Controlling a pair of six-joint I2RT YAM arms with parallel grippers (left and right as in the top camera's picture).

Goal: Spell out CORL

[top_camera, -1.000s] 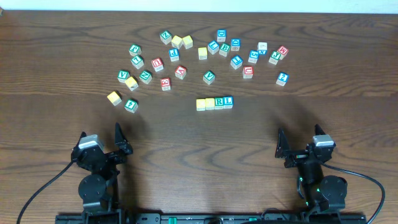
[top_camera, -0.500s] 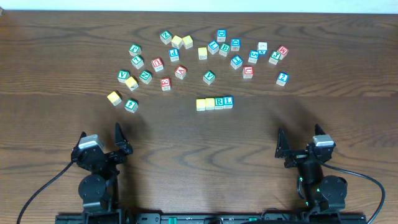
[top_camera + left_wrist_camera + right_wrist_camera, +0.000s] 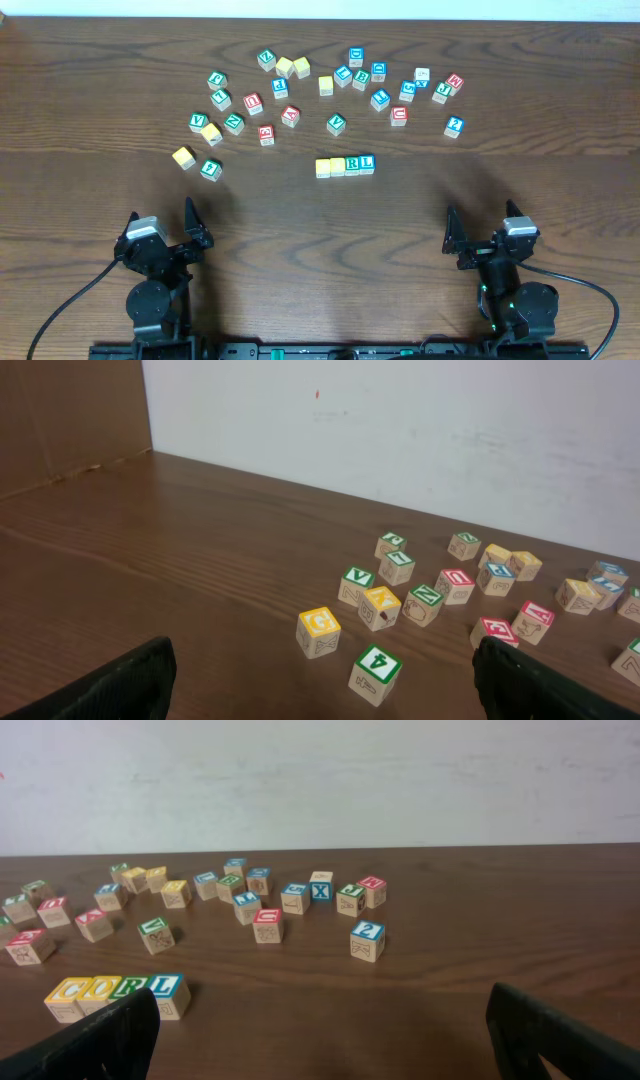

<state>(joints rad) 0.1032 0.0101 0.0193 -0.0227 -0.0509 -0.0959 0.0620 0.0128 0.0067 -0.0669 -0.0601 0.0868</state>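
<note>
The row of four blocks reading CORL lies mid-desk, just nearer than the scattered spare blocks, unmoved while the left end effector and right end effector stay parked wide open, so the spelling looks finished.

Overhead, letters on the scattered blocks are too small to read. Each wrist view's bottom edge crops the fingers of the left end effector and right end effector.

Bright, even light leaves soft shadows beside the blocks and mild sheen on the table.
</note>
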